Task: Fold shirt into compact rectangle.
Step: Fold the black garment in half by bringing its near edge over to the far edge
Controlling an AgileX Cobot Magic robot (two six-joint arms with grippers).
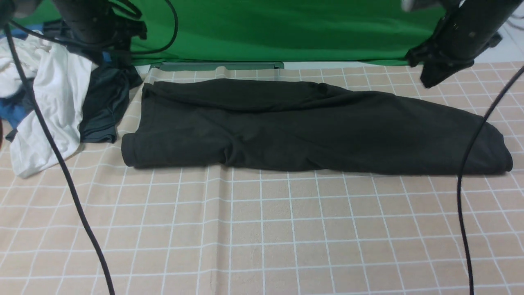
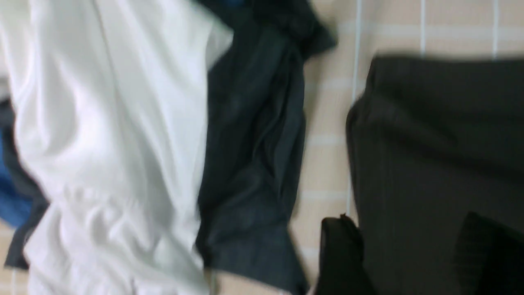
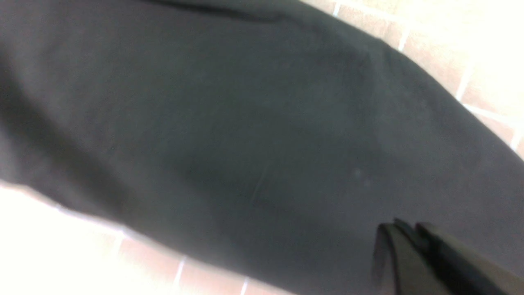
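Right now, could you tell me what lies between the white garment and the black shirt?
A dark grey garment, then bare checked tablecloth; the front view shows both.

Black shirt (image 1: pixel 307 127) lies flat on the beige checked cloth (image 1: pixel 262 229), folded lengthwise into one long band running L to R across the far half. L end is squarish w/ a fairly straight edge. R end narrows, rounds off & sits a bit nearer the robot. Fabric is plain & matte, w/ soft creases approx. mid-band & along the far edge.
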